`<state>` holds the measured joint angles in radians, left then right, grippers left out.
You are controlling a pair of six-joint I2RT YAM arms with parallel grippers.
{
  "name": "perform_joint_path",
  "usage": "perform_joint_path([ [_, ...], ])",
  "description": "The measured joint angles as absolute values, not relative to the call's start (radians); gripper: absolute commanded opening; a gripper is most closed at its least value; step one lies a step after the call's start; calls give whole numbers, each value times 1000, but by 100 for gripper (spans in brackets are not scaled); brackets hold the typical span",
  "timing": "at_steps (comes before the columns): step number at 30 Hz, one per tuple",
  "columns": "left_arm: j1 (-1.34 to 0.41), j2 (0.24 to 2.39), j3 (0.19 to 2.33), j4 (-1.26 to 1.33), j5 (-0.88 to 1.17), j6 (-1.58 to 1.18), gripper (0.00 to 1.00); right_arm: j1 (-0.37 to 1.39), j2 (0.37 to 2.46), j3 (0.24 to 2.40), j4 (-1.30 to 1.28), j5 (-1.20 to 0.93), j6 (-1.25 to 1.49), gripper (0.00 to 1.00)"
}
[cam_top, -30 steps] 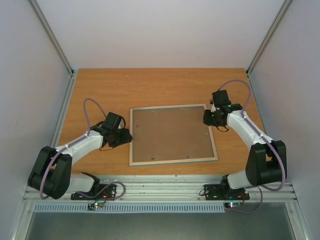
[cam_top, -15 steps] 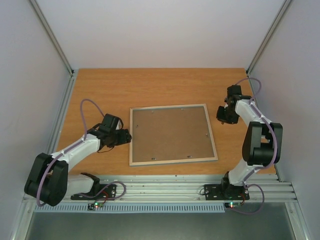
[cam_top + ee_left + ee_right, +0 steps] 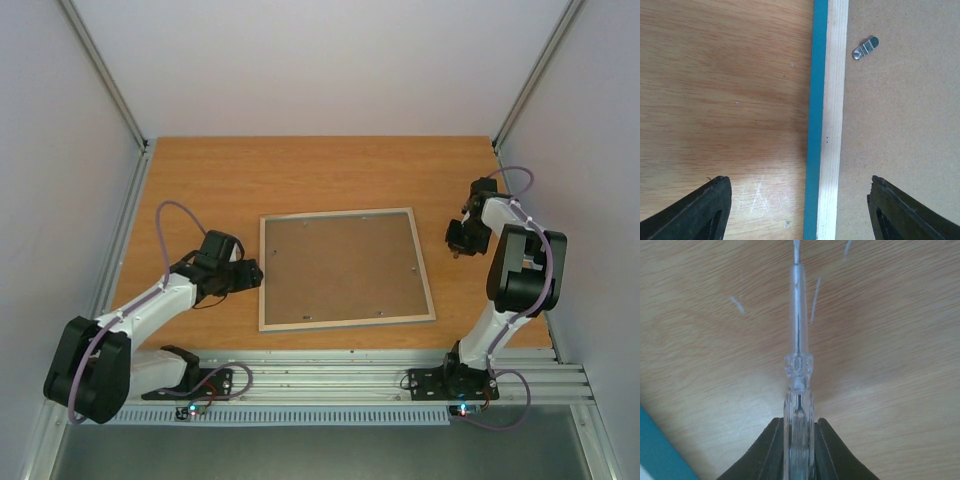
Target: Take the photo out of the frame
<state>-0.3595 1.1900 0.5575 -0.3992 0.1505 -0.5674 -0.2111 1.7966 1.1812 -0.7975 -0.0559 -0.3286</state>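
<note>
Lying face down on the tabletop [image 3: 300,170], the frame [image 3: 348,323] showed its brown backing board [image 3: 340,265] and a small metal clip [image 3: 865,48]; the photo was hidden. The left end effector [image 3: 799,200] hung released, fingers astride the frame's left rail. The right end effector [image 3: 798,450], off the frame's right side, clenched a clear plastic stick [image 3: 798,340].

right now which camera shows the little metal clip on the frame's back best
The left wrist view: the metal clip is large, sharp, on the brown backing board just inside the pale edge of the frame. The top external view shows clips only as tiny specks. The right wrist view shows none, only a turquoise corner.
</note>
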Motion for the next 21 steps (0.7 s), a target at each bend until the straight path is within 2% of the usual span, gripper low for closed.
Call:
perform_joint_path([
  [8, -360, 1180, 557, -399, 154, -567, 75, -226, 1860, 1193, -799, -57, -335, 29],
  [10, -360, 1179, 557, -399, 155, -568, 75, -226, 1861, 1193, -802, -57, -335, 36],
  [13, -360, 1176, 556, -398, 163, -568, 76, -226, 1851, 1188, -804, -57, -331, 37],
  [21, -360, 1177, 546, -365, 231, -575, 76, -178, 1663, 1130, -824, -111, -282, 45],
])
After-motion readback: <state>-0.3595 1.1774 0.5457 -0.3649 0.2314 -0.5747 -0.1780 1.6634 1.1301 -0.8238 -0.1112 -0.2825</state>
